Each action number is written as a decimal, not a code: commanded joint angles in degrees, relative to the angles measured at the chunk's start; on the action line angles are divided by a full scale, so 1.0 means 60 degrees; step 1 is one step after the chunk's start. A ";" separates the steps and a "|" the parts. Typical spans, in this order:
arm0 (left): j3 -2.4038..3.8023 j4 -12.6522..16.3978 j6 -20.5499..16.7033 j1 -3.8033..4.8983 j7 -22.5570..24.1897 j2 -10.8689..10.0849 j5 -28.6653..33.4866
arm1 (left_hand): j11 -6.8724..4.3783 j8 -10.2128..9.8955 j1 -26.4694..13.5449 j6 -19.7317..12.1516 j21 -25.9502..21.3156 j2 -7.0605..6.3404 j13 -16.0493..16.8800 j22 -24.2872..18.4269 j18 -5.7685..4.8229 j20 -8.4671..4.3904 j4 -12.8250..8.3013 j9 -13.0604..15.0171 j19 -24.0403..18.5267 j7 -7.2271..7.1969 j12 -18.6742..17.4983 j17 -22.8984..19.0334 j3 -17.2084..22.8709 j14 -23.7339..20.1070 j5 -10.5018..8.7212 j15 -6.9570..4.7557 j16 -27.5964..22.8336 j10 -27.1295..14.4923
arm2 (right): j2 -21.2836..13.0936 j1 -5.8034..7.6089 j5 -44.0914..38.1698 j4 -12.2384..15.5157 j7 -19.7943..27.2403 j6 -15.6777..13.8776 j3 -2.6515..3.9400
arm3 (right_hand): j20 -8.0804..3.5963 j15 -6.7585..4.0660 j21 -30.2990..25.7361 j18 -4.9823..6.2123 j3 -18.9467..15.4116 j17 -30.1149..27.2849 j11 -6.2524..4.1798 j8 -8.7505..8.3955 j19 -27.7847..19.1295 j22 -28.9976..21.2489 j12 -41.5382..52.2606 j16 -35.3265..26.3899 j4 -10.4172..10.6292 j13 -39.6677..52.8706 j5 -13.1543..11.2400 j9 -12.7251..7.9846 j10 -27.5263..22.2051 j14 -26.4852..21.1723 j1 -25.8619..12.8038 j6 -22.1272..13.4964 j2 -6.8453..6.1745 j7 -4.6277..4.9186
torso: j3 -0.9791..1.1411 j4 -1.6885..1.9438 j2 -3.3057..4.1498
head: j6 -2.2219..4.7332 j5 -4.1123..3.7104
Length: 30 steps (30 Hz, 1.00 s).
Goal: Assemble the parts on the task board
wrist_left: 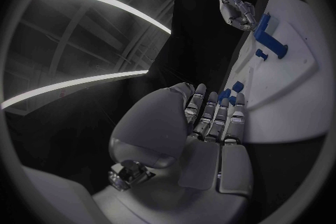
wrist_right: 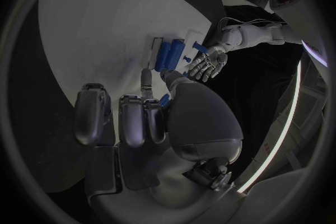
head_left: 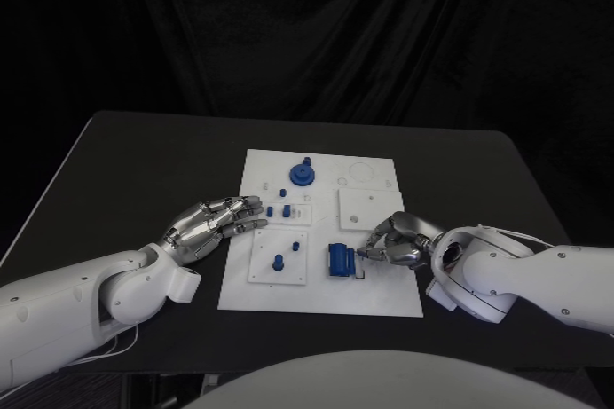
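Observation:
The white task board (head_left: pixel 320 289) lies mid-table. A round blue part (head_left: pixel 302 174) stands near its far edge, small blue pegs (head_left: pixel 281 212) sit left of centre, and two more pegs (head_left: pixel 287 255) stand on a raised square. A blue block (head_left: pixel 341 258) rests near the front. My right hand (head_left: pixel 394 242) hovers just right of that block (wrist_right: pixel 170 53), fingers curled, thumb and a finger close together. My left hand (head_left: pixel 217 221) lies at the board's left edge, fingers stretched out and holding nothing, fingertips (wrist_left: pixel 220 103) close to the small pegs (wrist_left: pixel 225 93).
A white square plate (head_left: pixel 368 208) and round recesses (head_left: pixel 361 172) occupy the board's right and far part. Black table (head_left: pixel 141 169) surrounds the board on all sides, with a dark curtain behind. Both forearms lie along the front corners.

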 commanded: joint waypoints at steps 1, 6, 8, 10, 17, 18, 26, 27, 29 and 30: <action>0.0006 0.0013 0.0113 -0.0019 0.0067 -0.0002 0.0040 | -0.0017 0.0051 -0.0083 0.0026 0.0018 0.0039 0.0010 0.0003 -0.0096 0.0013 0.0052 -0.0014 0.0054 0.0051 0.0031 0.0011 0.0003 0.0060 -0.0049 0.0024 0.0042 0.0081 | -0.0104 -0.0010 -0.0571 0.0076 0.1315 -0.1021 -0.0002 | 0.0028 0.0012 0.0019 0.0117 0.0004 0.0786 0.0024 0.0059 0.0040 0.1752 0.0025 0.0016 -0.0099 0.2511 0.0068 -0.0007 0.1029 0.0597 0.0201 -0.0187 -0.0042 0.0049 | 0.0006 -0.0009 -0.0010 | 0.0000 0.0044; 0.0006 0.0018 0.0069 -0.0020 0.0121 -0.0042 0.0040 | -0.0021 0.0083 -0.0002 0.0027 0.0024 0.0134 0.0005 -0.0010 -0.0110 0.0004 -0.0043 -0.0020 0.0081 0.0038 0.0029 0.0012 0.0173 0.0079 0.0189 0.0025 0.0070 0.0119 | -0.0305 -0.0009 -0.1043 0.0182 0.2183 -0.1211 -0.0004 | 0.0102 0.0094 0.0061 0.0104 0.0045 0.0755 0.0113 0.0095 0.0045 0.1770 0.0025 0.0001 -0.0351 0.2511 0.0050 -0.0093 0.1029 0.0576 0.0754 -0.0517 -0.0102 0.0148 | 0.0004 -0.0012 0.0000 | 0.0000 0.0062; 0.0006 0.0034 0.0045 -0.0020 0.0161 -0.0066 0.0040 | -0.0021 0.0087 0.0005 0.0029 0.0026 0.0135 0.0005 -0.0006 -0.0110 0.0004 -0.0053 -0.0020 0.0088 0.0037 0.0030 0.0013 0.0185 0.0085 0.0204 0.0025 0.0077 0.0124 | -0.0375 -0.0010 -0.1436 0.0224 0.2287 -0.1190 -0.0005 | 0.0130 0.0125 0.0065 0.0101 -0.0001 0.0735 0.0149 0.0071 0.0040 0.1772 0.0025 -0.0009 -0.0386 0.2511 -0.0065 -0.0167 0.1029 0.0565 0.0860 -0.0640 -0.0173 0.0197 | 0.0003 -0.0015 0.0004 | 0.0000 0.0068; 0.0006 0.0050 0.0027 -0.0021 0.0199 -0.0089 0.0040 | -0.0020 0.0096 0.0019 0.0035 0.0033 0.0138 0.0005 0.0006 -0.0110 0.0003 -0.0076 -0.0020 0.0108 0.0036 0.0032 0.0020 0.0215 0.0118 0.0242 0.0021 0.0120 0.0139 | -0.0430 -0.0010 -0.1799 0.0260 0.2303 -0.1100 -0.0006 | 0.0160 0.0154 0.0041 0.0106 -0.0050 0.0692 0.0177 -0.0014 0.0023 0.1766 0.0025 -0.0031 -0.0360 0.2511 -0.0224 -0.0299 0.1029 0.0548 0.0914 -0.0804 -0.0206 0.0250 | 0.0002 -0.0008 0.0010 | 0.0000 0.0056; 0.0006 0.0102 -0.0076 -0.0021 0.0419 -0.0179 0.0040 | -0.0013 0.0126 0.0057 0.0049 0.0056 0.0117 0.0004 0.0045 -0.0105 0.0002 -0.0165 -0.0023 0.0181 0.0032 0.0034 0.0039 0.0314 0.0227 0.0358 0.0014 0.0255 0.0184 | -0.0498 -0.0061 -0.3287 0.0299 0.1836 -0.0485 -0.0009 | 0.0201 0.0159 -0.0170 0.0151 -0.0369 0.0443 0.0181 -0.0951 -0.0090 0.1710 -0.0252 -0.0166 -0.0020 0.2013 -0.1410 -0.1423 0.0534 0.0445 0.1227 -0.1843 -0.0382 0.0399 | -0.0001 -0.0010 0.0010 | 0.0000 0.0026; 0.0006 0.0107 -0.0085 -0.0021 0.0445 -0.0187 0.0040 | -0.0013 0.0126 0.0057 0.0049 0.0056 0.0117 0.0004 0.0045 -0.0105 0.0002 -0.0165 -0.0023 0.0181 0.0032 0.0034 0.0039 0.0314 0.0227 0.0358 0.0014 0.0255 0.0184 | -0.0489 -0.0079 -0.3500 0.0294 0.1743 -0.0423 -0.0009 | 0.0201 0.0159 -0.0214 0.0160 -0.0472 0.0408 0.0172 -0.1077 -0.0108 0.1698 -0.0320 -0.0184 0.0054 0.1896 -0.1667 -0.1608 0.0425 0.0433 0.1265 -0.2009 -0.0420 0.0399 | 0.0002 -0.0013 0.0010 | 0.0000 0.0028; 0.0006 0.0134 -0.0097 -0.0021 0.0508 -0.0219 0.0040 | -0.0004 0.0136 0.0058 0.0051 0.0069 0.0119 0.0007 0.0073 -0.0100 0.0001 -0.0184 -0.0026 0.0224 0.0022 0.0042 0.0045 0.0355 0.0266 0.0407 0.0009 0.0299 0.0216 | -0.0381 -0.0380 -0.4647 0.0226 0.1068 -0.0121 -0.0009 | 0.0207 0.0185 -0.0372 0.0186 -0.1120 0.0249 0.0194 -0.1151 -0.0160 0.1659 -0.0388 -0.0273 0.0668 0.1769 -0.2712 -0.2124 0.0334 0.0386 0.1382 -0.2602 -0.0822 0.0438 | -0.0011 -0.0014 0.0003 | 0.0000 0.0039; 0.0006 0.0137 -0.0096 -0.0021 0.0508 -0.0224 0.0040 | -0.0002 0.0138 0.0056 0.0052 0.0072 0.0122 0.0008 0.0078 -0.0100 0.0001 -0.0184 -0.0026 0.0231 0.0020 0.0044 0.0046 0.0362 0.0271 0.0416 0.0009 0.0305 0.0223 | -0.0364 -0.0430 -0.4755 0.0215 0.1002 -0.0125 -0.0009 | 0.0208 0.0187 -0.0390 0.0190 -0.1188 0.0230 0.0197 -0.1070 -0.0165 0.1655 -0.0384 -0.0285 0.0804 0.1773 -0.2756 -0.2142 0.0340 0.0379 0.1437 -0.2666 -0.0880 0.0434 | -0.0011 -0.0014 0.0001 | 0.0000 0.0038; 0.0006 0.0140 -0.0091 -0.0021 0.0507 -0.0236 0.0040 | -0.0002 0.0138 0.0056 0.0052 0.0072 0.0122 0.0008 0.0078 -0.0100 0.0001 -0.0184 -0.0026 0.0231 0.0020 0.0044 0.0046 0.0362 0.0271 0.0416 0.0009 0.0305 0.0223 | -0.0304 -0.0547 -0.4967 0.0168 0.0873 -0.0156 -0.0009 | 0.0218 0.0195 -0.0420 0.0193 -0.1289 0.0196 0.0210 -0.0954 -0.0174 0.1649 -0.0393 -0.0304 0.0994 0.1752 -0.2800 -0.2162 0.0323 0.0369 0.1508 -0.2802 -0.0989 0.0455 | -0.0016 -0.0018 -0.0001 | 0.0000 0.0027; 0.0006 0.0140 -0.0087 -0.0021 0.0505 -0.0241 0.0040 | -0.0002 0.0138 0.0056 0.0052 0.0072 0.0122 0.0008 0.0078 -0.0100 0.0001 -0.0184 -0.0026 0.0231 0.0020 0.0044 0.0046 0.0362 0.0271 0.0416 0.0009 0.0305 0.0223 | -0.0271 -0.0588 -0.5026 0.0142 0.0834 -0.0167 -0.0009 | 0.0219 0.0196 -0.0444 0.0198 -0.1304 0.0193 0.0211 -0.0934 -0.0184 0.1642 -0.0396 -0.0306 0.1010 0.1746 -0.2808 -0.2163 0.0318 0.0368 0.1510 -0.2818 -0.1004 0.0455 | -0.0013 -0.0018 0.0000 | 0.0000 0.0017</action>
